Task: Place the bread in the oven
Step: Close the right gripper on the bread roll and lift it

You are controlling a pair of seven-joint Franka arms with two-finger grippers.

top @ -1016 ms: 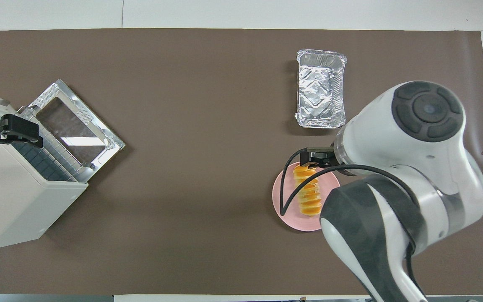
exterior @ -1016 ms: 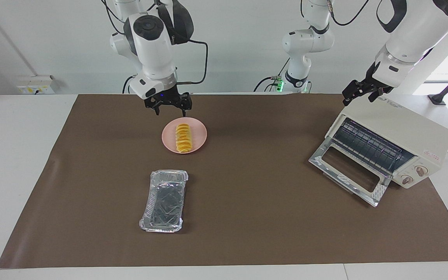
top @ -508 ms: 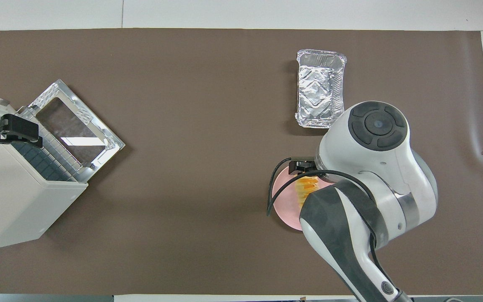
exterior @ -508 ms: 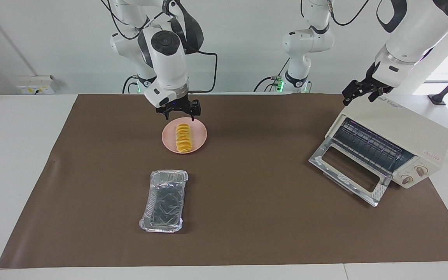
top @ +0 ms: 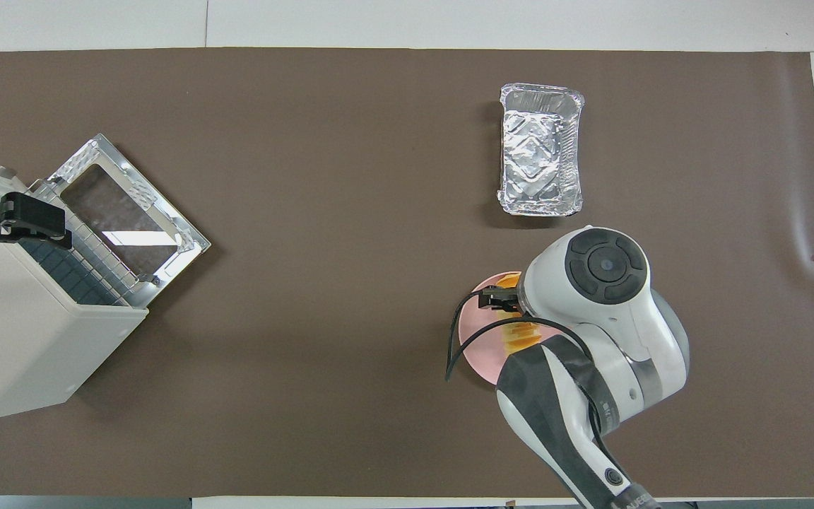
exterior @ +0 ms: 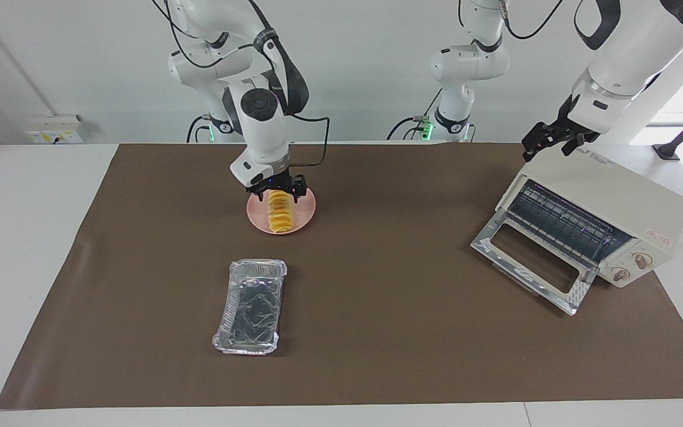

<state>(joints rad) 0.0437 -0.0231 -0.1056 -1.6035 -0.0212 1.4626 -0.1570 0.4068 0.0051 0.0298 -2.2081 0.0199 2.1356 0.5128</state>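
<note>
Right gripper (exterior: 277, 193) is low over the pink plate (exterior: 305, 216), toward the end of the bread (exterior: 280, 214) farther from the robots. Fingers are spread wide, one on each side of that end of the loaf; whether they touch it cannot be told. In the overhead view the arm's wrist covers part of the bread (top: 520, 339) and plate (top: 481, 346).

Bread lies on the plate, lengthwise toward and away from the robots. Plate sits on the brown mat (exterior: 377, 308), toward the right arm's end of the table and close to the robots' edge.

Foil tray (exterior: 251, 306) is farther from the robots than the plate, well apart from it, and holds nothing.

Oven (exterior: 605, 207) stands at the left arm's end of the table, turned at an angle, door (exterior: 531, 261) dropped open onto the mat, wire rack (exterior: 561, 222) visible inside.

Left gripper (exterior: 549, 141) hangs over the oven's top at the corner nearest the robots; its fingers are open. That arm waits.
</note>
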